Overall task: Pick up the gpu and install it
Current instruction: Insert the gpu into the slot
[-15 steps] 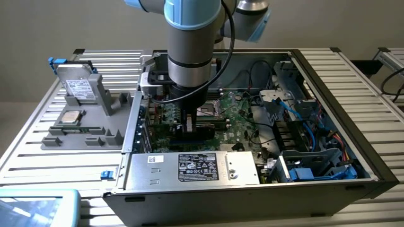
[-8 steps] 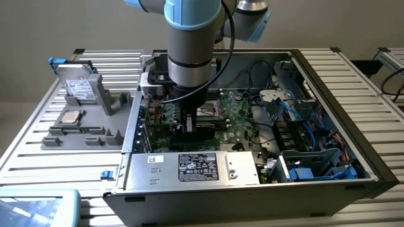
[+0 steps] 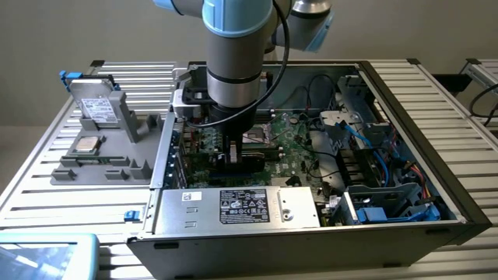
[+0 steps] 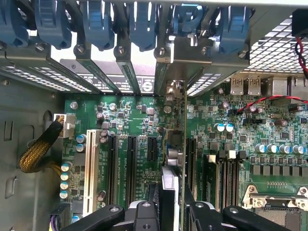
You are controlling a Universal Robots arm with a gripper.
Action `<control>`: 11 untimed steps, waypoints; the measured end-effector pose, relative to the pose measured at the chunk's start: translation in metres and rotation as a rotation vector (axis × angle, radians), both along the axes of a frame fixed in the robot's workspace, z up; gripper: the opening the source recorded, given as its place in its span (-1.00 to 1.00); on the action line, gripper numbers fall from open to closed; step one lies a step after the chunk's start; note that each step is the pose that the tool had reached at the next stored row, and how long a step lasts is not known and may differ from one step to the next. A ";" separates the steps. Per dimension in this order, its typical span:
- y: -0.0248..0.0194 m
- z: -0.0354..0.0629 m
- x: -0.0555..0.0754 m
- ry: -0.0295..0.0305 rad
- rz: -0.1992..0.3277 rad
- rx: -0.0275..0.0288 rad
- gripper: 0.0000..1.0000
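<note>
Wall: plain grey-beige wall (image 3: 93, 29) across the top of the exterior view, bare and evenly lit.
Table: ribbed silver aluminium-slat worktable (image 3: 46, 192) filling the middle and lower frame, black end caps at its far corners.
Neighbouring bench: edge of a second slatted metal bench (image 3: 482, 70) at upper right.
Light: soft, diffuse, with no hard shadows.

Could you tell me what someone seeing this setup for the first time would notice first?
First, the robot arm plunging straight down into the open computer case, its gripper over the green motherboard. In the wrist view the gripper holds the gpu on edge, standing among the motherboard's expansion slots. On the exterior view's left, a grey tray carries a silver drive box.
</note>
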State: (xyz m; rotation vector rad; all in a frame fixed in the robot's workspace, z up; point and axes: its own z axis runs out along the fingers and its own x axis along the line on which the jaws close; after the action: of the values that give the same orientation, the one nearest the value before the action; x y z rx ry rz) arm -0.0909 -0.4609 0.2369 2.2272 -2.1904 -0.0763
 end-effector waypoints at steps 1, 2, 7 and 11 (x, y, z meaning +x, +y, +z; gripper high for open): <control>0.0000 0.0000 0.000 0.0000 0.000 0.0000 -0.42; 0.0000 0.0000 0.000 0.0000 0.000 0.0000 -0.42; -0.0004 -0.0002 0.000 0.0000 0.000 0.0001 -0.42; -0.0006 -0.0003 0.000 -0.0002 0.000 0.0002 -0.42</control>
State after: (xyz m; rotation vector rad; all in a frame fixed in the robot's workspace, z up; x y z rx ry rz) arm -0.0911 -0.4615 0.2366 2.2278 -2.1902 -0.0764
